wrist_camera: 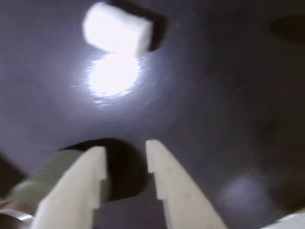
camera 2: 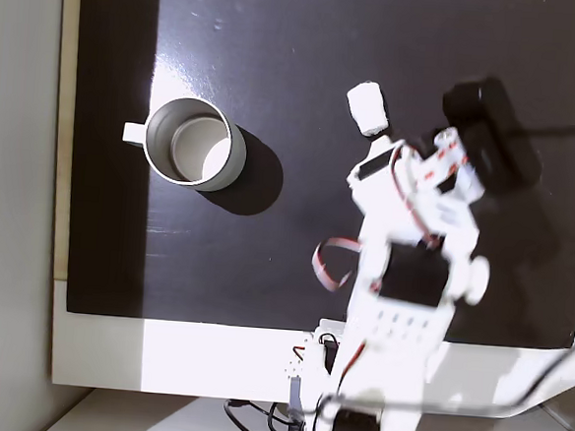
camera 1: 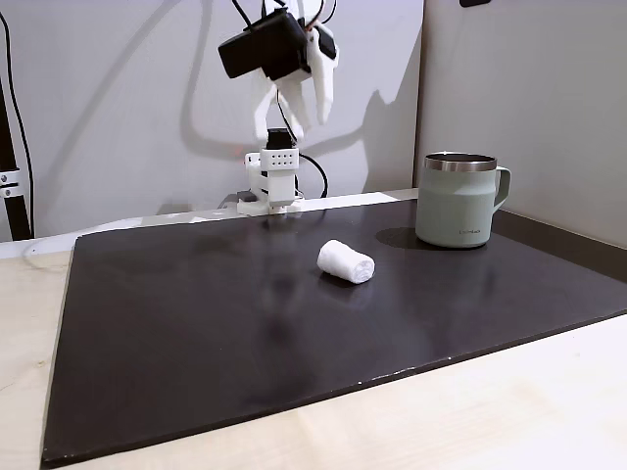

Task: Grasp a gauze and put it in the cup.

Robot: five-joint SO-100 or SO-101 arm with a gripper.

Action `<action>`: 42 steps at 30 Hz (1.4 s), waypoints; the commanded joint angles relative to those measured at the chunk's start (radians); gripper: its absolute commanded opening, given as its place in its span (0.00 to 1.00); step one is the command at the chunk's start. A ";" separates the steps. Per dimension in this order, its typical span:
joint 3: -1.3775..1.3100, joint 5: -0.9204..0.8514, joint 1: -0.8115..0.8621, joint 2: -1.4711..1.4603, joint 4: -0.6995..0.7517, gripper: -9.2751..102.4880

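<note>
The arm is raised well above the black mat (camera 1: 245, 343) that covers most of the table. In a fixed view from the side, the gripper (camera 1: 312, 110) hangs high near the mat's far edge, its white fingers pointing down with nothing between them. The wrist view shows the gripper (wrist_camera: 125, 155) from behind, the two pale fingers standing a little apart, a clear gap of dark mat between their tips; the jaws are spread and empty.

The gauze (camera 1: 346, 262) lies on its side around the middle of the mat, apart from everything else. In the wrist view the gauze (wrist_camera: 118, 29) sits toward the top of the picture, a bright glare on the mat just below it; that picture is blurred. From above, the gauze (camera 2: 367, 110) lies just beyond the arm's forward end.

The cup (camera 1: 458, 201) stands upright on the mat toward its far right corner in the side view, handle turned to the right, steel rim up. From above, the cup (camera 2: 234, 162) is open and looks empty, well apart from the gauze, with its handle toward the mat's left edge.
</note>
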 commanded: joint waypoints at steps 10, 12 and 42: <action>-0.554 -0.399 0.038 -0.557 0.299 0.29; -0.584 -0.425 0.034 -0.600 0.301 0.30; -1.223 -0.500 -0.046 -1.282 0.304 0.34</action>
